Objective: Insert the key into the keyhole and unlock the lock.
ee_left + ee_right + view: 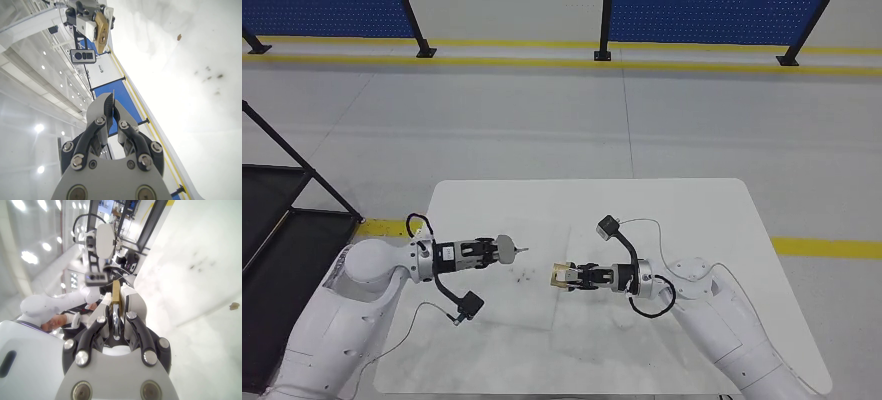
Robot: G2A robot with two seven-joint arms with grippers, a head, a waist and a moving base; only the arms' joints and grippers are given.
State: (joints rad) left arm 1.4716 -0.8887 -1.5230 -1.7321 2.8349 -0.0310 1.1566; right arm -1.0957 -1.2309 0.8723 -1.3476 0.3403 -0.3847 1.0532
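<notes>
White table (692, 215) was used as the workplace. On the left, the key (521, 249) was pinched in the left arm's closed fingers (504, 247); apart from it, the lock (562, 276) was clamped in the right arm's fingers (575, 275). Grasping was judged done; insertion and turning were judged left.

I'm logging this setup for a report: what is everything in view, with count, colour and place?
key: one, silvery, pinched in the left tool
padlock: one, brass, clamped in the right tool, keyhole facing the key, apart from it
scrap: one, brown, on the table
table: one, white, under both arms
panels: two, blue, beyond the table
rack: one, black, beside the table
left tool: one, grey
right tool: one, grey
</notes>
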